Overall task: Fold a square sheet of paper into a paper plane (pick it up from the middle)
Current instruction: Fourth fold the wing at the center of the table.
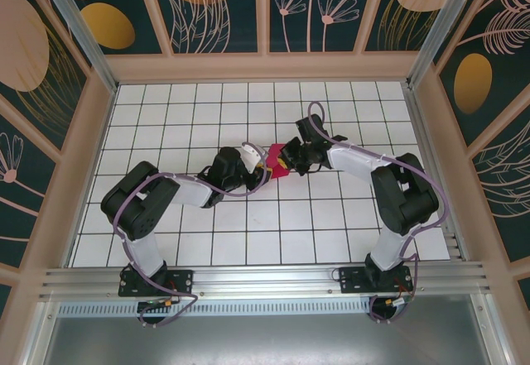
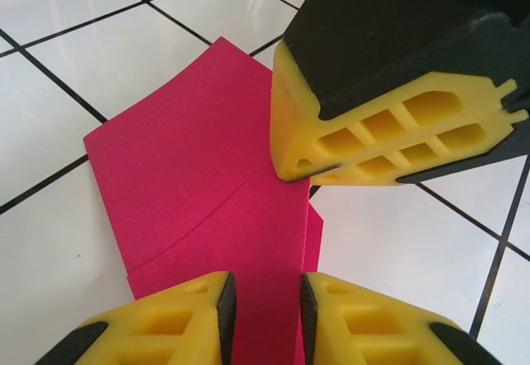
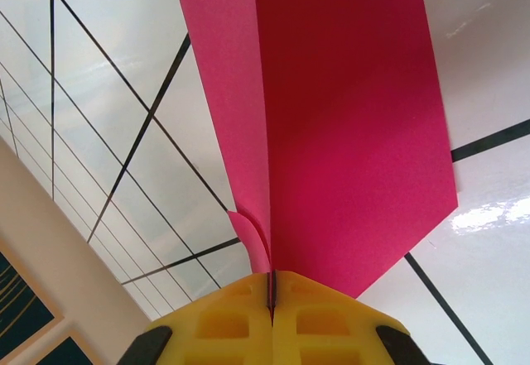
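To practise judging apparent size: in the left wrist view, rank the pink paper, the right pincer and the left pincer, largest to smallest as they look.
1. pink paper and right pincer: about alike, too close to rank.
2. left pincer: smallest, but cut off by the bottom edge and nearest the camera, so unsure.

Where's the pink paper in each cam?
Top: pink paper at frame centre.
Left wrist: pink paper centre-left.
Right wrist: pink paper upper centre.
Shared landmark: right gripper, shut on its edge.
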Robot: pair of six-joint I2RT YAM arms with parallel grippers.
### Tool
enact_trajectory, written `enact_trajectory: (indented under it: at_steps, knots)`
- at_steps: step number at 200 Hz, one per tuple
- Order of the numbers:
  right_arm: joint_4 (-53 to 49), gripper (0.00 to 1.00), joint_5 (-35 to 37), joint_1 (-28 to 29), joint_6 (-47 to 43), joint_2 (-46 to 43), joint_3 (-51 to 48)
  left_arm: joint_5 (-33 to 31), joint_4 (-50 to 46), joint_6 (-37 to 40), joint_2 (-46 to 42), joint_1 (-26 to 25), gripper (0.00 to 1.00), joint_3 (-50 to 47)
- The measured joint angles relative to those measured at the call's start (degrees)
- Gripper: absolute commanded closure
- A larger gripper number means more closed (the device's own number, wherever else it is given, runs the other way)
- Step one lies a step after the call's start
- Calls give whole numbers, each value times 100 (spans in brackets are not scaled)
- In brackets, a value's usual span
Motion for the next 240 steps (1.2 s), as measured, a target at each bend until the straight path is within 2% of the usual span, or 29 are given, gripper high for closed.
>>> enact_trajectory:
  at_steps: [37, 69, 107, 113, 120, 134, 146, 159, 181, 206, 240]
  knots:
    - [0, 100, -90, 0, 0, 0, 0, -17, -7, 33, 4, 0, 63, 0]
    - [0, 100, -144, 0, 0, 0, 0, -33, -68, 109, 35, 0, 66, 0]
    - [0, 100, -146, 0, 0, 0, 0, -98, -107, 201, 42, 0, 83, 0]
    - [0, 95, -146, 0, -2, 0, 0, -122, -107, 201, 42, 0, 85, 0]
    - [0, 81, -149, 0, -4, 0, 0, -129, -105, 197, 42, 0, 86, 0]
    - [-4, 64, -144, -4, -105, 0, 2, -131, -107, 168, 42, 0, 87, 0]
    - [-33, 53, -125, -22, -229, -7, 2, -140, -90, 120, 44, 0, 88, -2]
    - [-44, 46, -61, -63, -428, -57, -4, -127, -24, -2, 44, 0, 88, -28]
    - [149, 42, 7, -190, -848, -389, -205, -94, 192, -299, 44, 0, 86, -216]
    - [323, 43, 0, -317, -1416, -772, -387, -103, 354, -634, 44, 0, 84, -492]
    - [566, 46, -254, -269, -1923, -809, -520, -120, 426, -833, 44, 0, 80, -612]
